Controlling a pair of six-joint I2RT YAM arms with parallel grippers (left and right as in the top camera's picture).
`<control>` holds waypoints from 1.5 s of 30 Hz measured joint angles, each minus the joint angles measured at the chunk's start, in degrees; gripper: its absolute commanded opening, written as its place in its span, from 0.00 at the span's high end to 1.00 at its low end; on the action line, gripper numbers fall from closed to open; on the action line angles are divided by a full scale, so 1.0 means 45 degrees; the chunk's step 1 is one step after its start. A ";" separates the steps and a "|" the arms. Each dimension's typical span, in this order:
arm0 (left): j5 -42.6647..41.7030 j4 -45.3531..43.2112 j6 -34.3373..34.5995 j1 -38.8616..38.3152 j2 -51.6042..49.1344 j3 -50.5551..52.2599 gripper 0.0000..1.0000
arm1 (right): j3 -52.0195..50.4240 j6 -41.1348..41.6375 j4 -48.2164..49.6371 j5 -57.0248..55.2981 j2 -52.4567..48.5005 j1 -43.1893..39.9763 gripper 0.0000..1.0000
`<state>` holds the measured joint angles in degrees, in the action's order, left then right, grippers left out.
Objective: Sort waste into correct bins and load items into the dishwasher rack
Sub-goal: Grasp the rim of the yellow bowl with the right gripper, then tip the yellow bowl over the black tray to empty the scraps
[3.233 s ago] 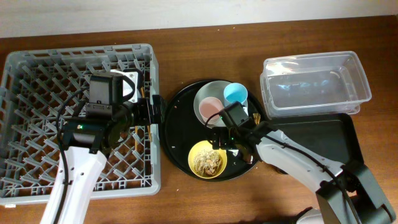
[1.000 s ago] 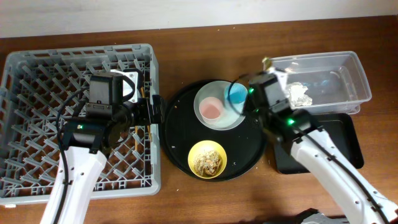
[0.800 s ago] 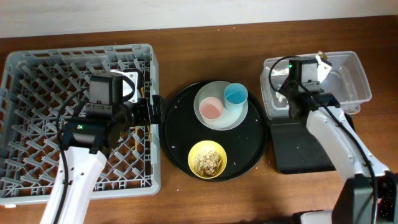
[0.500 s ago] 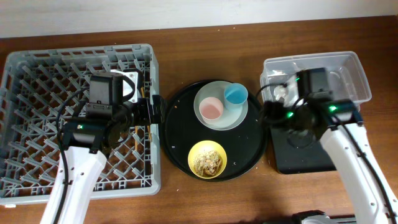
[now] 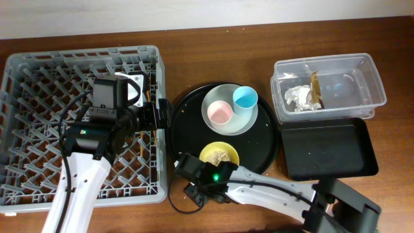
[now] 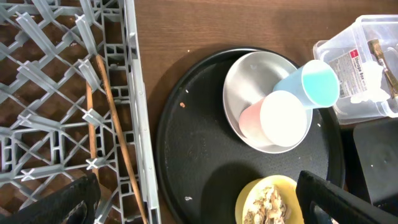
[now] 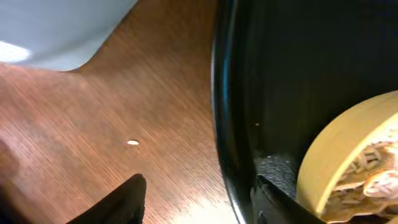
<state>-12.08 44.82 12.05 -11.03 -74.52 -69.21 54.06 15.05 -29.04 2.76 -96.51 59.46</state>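
My left gripper (image 5: 162, 115) is open and empty at the right edge of the grey dishwasher rack (image 5: 39, 77); two chopsticks (image 6: 115, 124) lie in the rack. My right gripper (image 7: 199, 199) is open, straddling the front-left rim of the round black tray (image 5: 187, 129) beside the yellow bowl (image 7: 348, 155), which holds food scraps (image 5: 220, 155). The pink cup (image 5: 220, 113) and blue cup (image 5: 245, 98) rest on the grey-green plate (image 5: 217, 96). The tissue (image 5: 297, 97) and snack wrapper (image 5: 317, 87) lie in the clear tub (image 5: 369, 71).
The shallow black rectangular tray (image 5: 326, 149) sits in front of the clear tub at the right. The right arm (image 5: 272, 194) stretches along the table's front edge. Bare wood shows between the rack and the round tray.
My right arm has swung from the clear tub to the round tray's front-left rim, near the yellow bowl. The tissue and wrapper now lie in the tub. The left arm has not moved.
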 measured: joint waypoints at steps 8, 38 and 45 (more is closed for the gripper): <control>0.0000 -0.0005 0.0000 0.0000 0.0000 0.0000 0.01 | -0.0015 0.1161 -0.1015 -0.1549 0.2268 0.0000 0.51; 0.0005 0.0000 0.0000 0.0000 0.0000 0.0000 0.01 | 0.2477 0.1316 -0.4833 -0.2696 0.1496 -0.1137 0.96; 0.0005 0.0000 0.0000 0.0000 0.0000 0.0000 0.01 | 0.3322 -0.0253 -0.6844 0.2234 0.3813 -0.9277 0.96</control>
<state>-12.05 44.82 12.05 -11.03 -74.52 -69.21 69.01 13.91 -59.83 12.82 -79.35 17.72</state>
